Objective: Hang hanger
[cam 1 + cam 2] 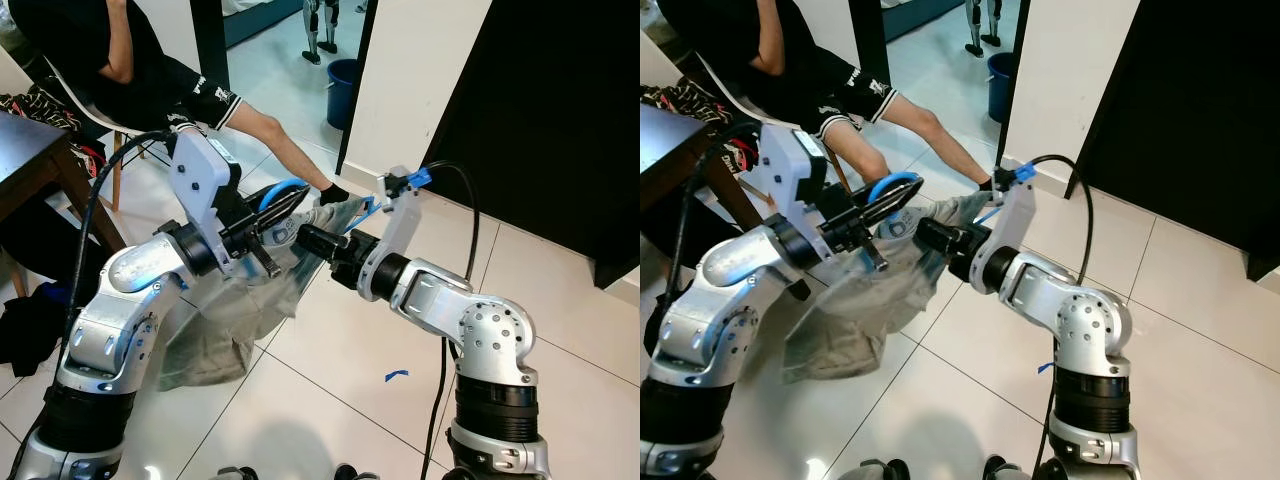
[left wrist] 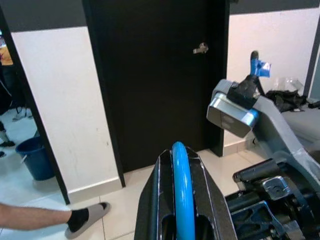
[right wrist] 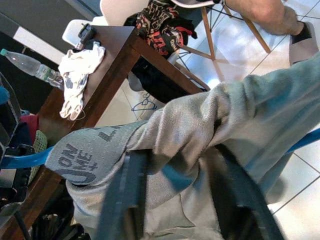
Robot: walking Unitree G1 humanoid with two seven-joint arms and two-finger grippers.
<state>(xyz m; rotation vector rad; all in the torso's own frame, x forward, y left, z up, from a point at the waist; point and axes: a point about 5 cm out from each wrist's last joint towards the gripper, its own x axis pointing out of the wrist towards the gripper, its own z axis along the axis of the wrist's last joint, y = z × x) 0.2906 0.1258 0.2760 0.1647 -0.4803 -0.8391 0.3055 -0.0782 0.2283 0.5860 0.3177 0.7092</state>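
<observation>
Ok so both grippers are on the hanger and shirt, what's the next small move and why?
Probably close the right gripper on the shirt and pull it out to the right over the hanger. The left gripper is shut on the blue hanger, and the right gripper is open around the grey fabric near the collar. The shirt sags low between them, and no rail is in view yet.

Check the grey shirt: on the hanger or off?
On. The grey shirt drapes from the blue hanger; left gripper clamps the hook, right gripper is open around the fabric.

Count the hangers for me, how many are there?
2 for sure: the blue hanger, held up by the left gripper inside the grey shirt, and another blue one on the floor by the table. Others may be hidden.
</observation>
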